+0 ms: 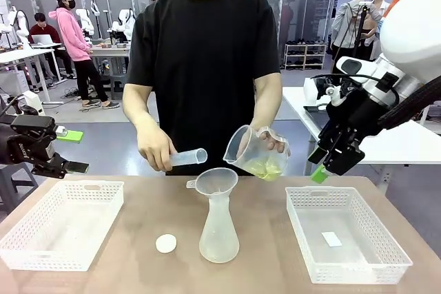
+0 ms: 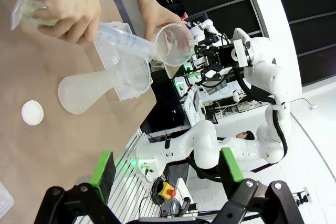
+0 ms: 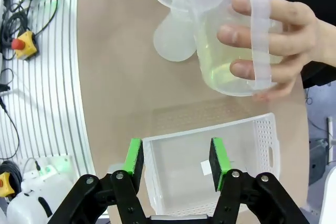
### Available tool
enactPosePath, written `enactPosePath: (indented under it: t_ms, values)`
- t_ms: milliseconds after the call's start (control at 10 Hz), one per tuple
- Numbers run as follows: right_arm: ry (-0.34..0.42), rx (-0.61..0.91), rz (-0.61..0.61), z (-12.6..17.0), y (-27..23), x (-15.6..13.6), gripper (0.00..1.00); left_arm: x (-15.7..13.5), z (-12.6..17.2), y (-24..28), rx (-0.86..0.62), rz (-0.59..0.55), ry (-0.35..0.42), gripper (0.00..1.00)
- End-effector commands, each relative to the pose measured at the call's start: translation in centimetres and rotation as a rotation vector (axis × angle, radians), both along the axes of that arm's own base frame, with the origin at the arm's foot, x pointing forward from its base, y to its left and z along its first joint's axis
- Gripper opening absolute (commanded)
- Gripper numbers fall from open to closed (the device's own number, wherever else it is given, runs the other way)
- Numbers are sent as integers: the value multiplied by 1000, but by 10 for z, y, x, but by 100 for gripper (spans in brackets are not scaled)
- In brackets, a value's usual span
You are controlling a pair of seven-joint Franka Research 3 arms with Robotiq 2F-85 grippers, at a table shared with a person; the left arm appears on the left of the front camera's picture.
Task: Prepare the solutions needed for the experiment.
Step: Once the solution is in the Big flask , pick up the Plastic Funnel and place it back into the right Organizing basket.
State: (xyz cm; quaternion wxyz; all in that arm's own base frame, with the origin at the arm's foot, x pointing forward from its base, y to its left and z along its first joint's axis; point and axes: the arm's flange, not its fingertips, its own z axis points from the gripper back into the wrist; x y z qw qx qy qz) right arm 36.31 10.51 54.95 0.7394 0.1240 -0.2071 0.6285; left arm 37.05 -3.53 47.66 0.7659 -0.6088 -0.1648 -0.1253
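Frosted plastic flask (image 1: pixel 219 235), clear plastic jug (image 1: pixel 256 153), matt table (image 1: pixel 265 266).

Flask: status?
Left gripper open, empty; right gripper same. Yellow liquid in jug, tilted toward funnel on flask. Person's hands by funnel.

Front camera faces the person (image 1: pixel 204 53); both wrist cameras overlook the flask (image 2: pixel 79 95).

Pale yellow solution (image 1: pixel 265 168) shows through the clear jug (image 1: pixel 242 148). The flask (image 1: pixel 219 232) is frosted white, the tabletop (image 1: pixel 158 208) brown, the left basket (image 1: pixel 62 226) and right basket (image 1: pixel 355 273) white lattice, the right claw (image 3: pixel 176 163) black with green pads (image 3: pixel 135 162).
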Motion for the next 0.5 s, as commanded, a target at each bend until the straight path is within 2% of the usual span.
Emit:
enactPosePath:
  t_ms: [0, 100, 200, 300, 400]
  values:
    - [11, 7, -15, -1, 1, 0, 64, 2, 1, -2, -30, 1, -10, 100]
    - [170, 159, -196, -11, -7, 16, 64, 2, 1, -2, -30, 1, -10, 100]
    - [362, 439, -382, -19, -29, 20, 64, 2, 1, -2, -30, 1, -10, 100]
    - [412, 569, -460, -27, -47, 18, 64, 2, 1, -2, -30, 1, -10, 100]
    - [539, 716, -540, -38, -63, 20, 64, 2, 1, -2, -30, 1, -10, 100]
